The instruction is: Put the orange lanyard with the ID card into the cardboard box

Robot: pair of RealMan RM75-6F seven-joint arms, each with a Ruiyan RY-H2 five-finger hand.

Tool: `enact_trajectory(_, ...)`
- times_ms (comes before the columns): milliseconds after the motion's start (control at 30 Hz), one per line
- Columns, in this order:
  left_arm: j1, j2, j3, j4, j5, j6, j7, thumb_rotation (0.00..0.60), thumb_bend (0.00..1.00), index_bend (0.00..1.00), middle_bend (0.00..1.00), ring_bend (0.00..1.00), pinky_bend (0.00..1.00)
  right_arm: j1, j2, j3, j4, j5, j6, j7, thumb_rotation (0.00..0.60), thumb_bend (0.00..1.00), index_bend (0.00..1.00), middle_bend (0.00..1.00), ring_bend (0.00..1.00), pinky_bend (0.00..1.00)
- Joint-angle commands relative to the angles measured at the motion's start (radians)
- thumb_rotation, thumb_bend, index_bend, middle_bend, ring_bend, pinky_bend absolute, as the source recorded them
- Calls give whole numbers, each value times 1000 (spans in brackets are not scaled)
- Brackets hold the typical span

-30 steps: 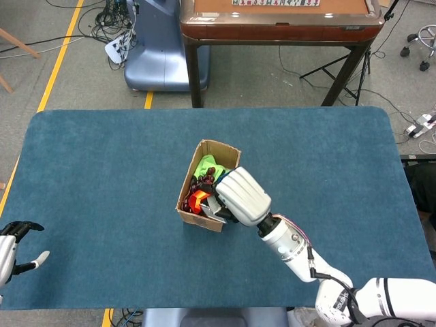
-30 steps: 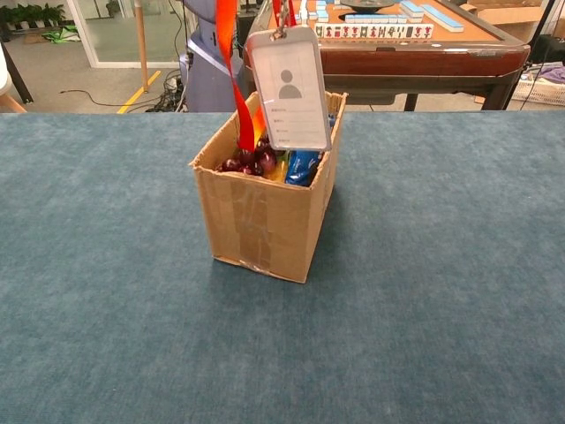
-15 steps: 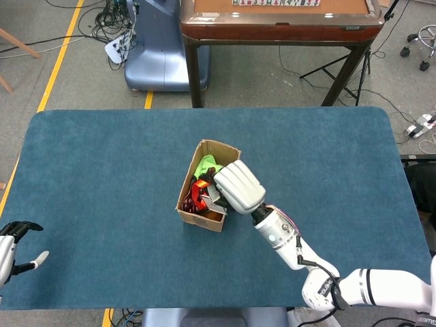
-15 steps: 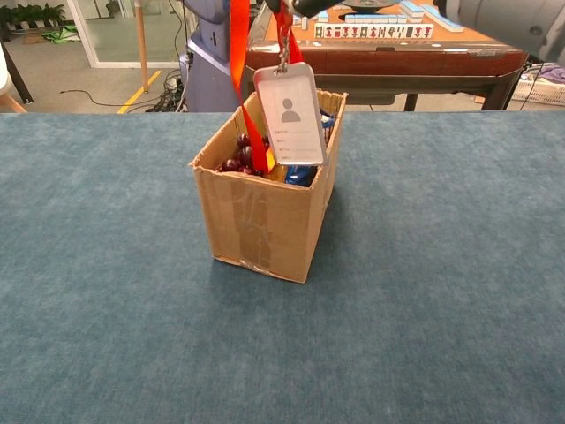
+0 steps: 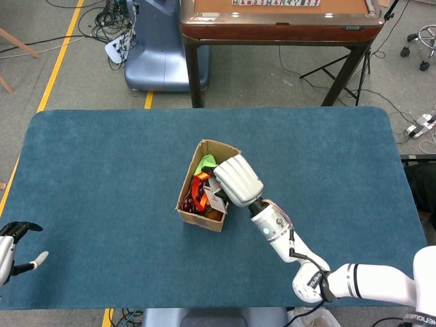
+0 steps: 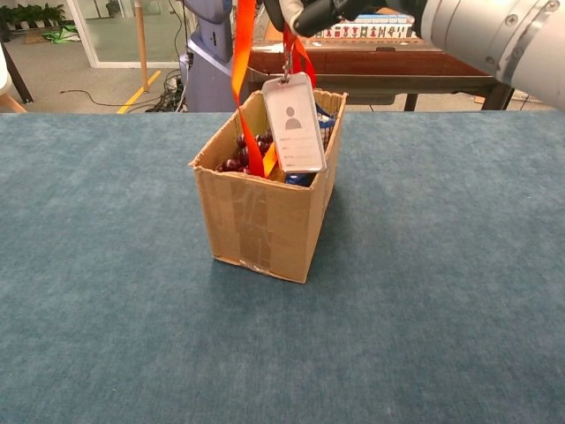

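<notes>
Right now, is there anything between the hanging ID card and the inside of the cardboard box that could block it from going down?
No lid or flap covers the cardboard box. The ID card hangs from the orange lanyard, held by the right robot hand, just above the open top. Dark red fruit and a blue item already fill part of the box.

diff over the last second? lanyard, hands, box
The right hand has come down over the cardboard box, lowering the ID card from above the rim to hang just inside the opening; the orange lanyard still hangs from that hand. Box unmoved, left hand idle at the table's near edge.
</notes>
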Motion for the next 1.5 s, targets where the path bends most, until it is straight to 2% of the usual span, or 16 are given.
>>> enact_trajectory(33, 0, 0, 0, -1, 0, 1, 1, 600, 161, 398, 388, 283, 424, 8, -12, 4, 20, 15, -4, -11, 600, 842, 714, 1000, 1000, 1000)
enact_trajectory(167, 1, 1, -1, -2, -2, 0, -1, 600, 161, 398, 388, 283, 424, 12, -27, 3, 46, 23, 3, -23, 600, 841, 714, 1000, 1000, 1000)
enact_trajectory(233, 1, 2, 0, -2, -2, 1, -1, 600, 161, 398, 388, 283, 424, 12, -29, -1, 55, 19, 4, -21, 600, 796, 679, 1000, 1000, 1000)
enact_trajectory(400, 2, 3, 0, -3, 1, 3, -3, 600, 161, 398, 388, 283, 424, 6, -32, 0, 67, -4, 23, 0, 600, 460, 490, 1000, 1000, 1000)
enact_trajectory(467, 2, 3, 0, -3, 2, 3, -2, 600, 161, 398, 388, 283, 424, 3, -31, -2, 68, -10, 31, -2, 600, 284, 357, 1000, 1000, 1000)
enact_trajectory(567, 2, 3, 1, -4, 3, 2, -2, 600, 160, 398, 388, 283, 424, -2, -25, -3, 63, -2, 36, -24, 600, 97, 206, 1000, 1000, 1000)
enact_trajectory(667, 1, 3, 2, -4, 3, 1, 0, 600, 160, 398, 388, 283, 424, -6, -20, -1, 51, 17, 38, -41, 600, 1, 129, 1000, 1000, 1000)
enact_trajectory(900, 1, 1, 2, -2, 2, -1, 4, 600, 161, 398, 388, 283, 424, -23, 14, 0, 6, 26, 51, -55, 600, 0, 110, 1000, 1000, 1000)
enact_trajectory(1067, 1, 2, 2, -6, 6, 2, 8, 600, 161, 398, 388, 283, 424, -57, 97, -25, -93, 14, 59, -96, 600, 0, 110, 998, 1000, 1000)
enact_trajectory(1133, 2, 4, 2, -11, 10, 7, 12, 600, 161, 398, 388, 283, 424, -82, 155, -49, -148, 0, 61, -114, 600, 0, 121, 989, 1000, 1000)
enact_trajectory(1300, 2, 8, 7, -30, 31, 16, 29, 600, 161, 398, 388, 283, 424, -158, 276, -124, -245, -71, 94, -148, 600, 19, 277, 959, 1000, 1000)
enact_trajectory(1367, 3, 7, 10, -35, 58, 32, 25, 600, 160, 401, 394, 284, 424, -204, 313, -168, -256, -129, 122, -118, 600, 22, 351, 948, 1000, 1000)
enact_trajectory(1500, 6, -3, 14, -31, 109, 70, 22, 600, 161, 412, 414, 290, 427, -292, 356, -245, -215, -261, 195, -24, 600, 30, 395, 932, 1000, 1000)
